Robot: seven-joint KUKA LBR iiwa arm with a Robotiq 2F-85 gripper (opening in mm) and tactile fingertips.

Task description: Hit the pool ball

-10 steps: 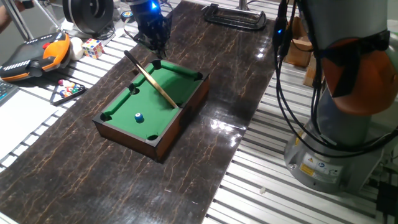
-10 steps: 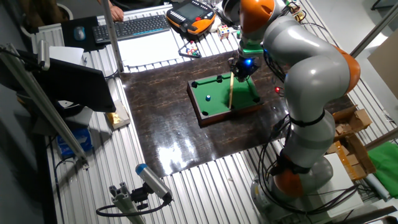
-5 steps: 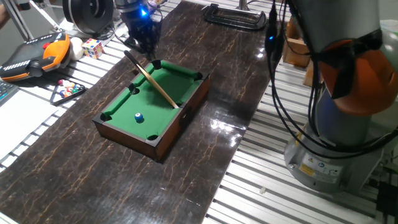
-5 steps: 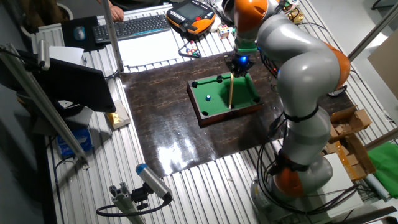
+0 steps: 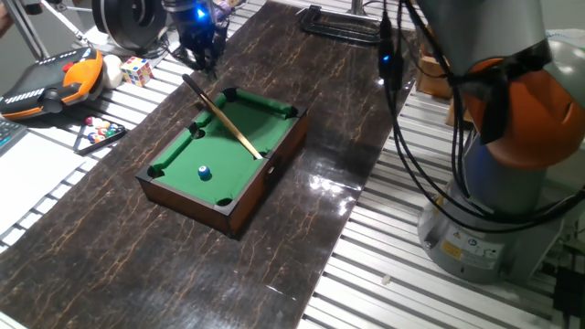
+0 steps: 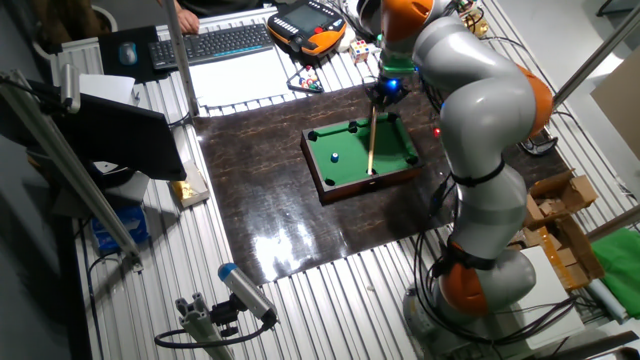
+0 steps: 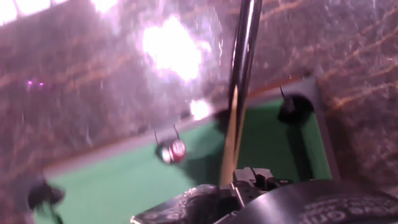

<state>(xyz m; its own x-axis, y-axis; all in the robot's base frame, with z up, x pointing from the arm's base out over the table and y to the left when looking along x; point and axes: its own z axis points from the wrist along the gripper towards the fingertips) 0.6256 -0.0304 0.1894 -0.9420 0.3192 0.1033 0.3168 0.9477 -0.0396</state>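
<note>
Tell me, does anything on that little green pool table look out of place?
Yes: the cue stick isn't being held. It lies slanted across the mini pool table, resting on its rails with its dark end poking out past one side. The blue ball sits alone, apart from it.

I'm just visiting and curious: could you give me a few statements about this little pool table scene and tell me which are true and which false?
1. The blue pool ball lies on the green felt. True.
2. The cue stick lies flat on the floor. False: it rests slanted across the miniature pool table.
3. The hand hovers right over the ball. False: it is high above the table, near the cue stick.
4. A multicoloured puzzle cube sits off the dark mat. True.
</note>
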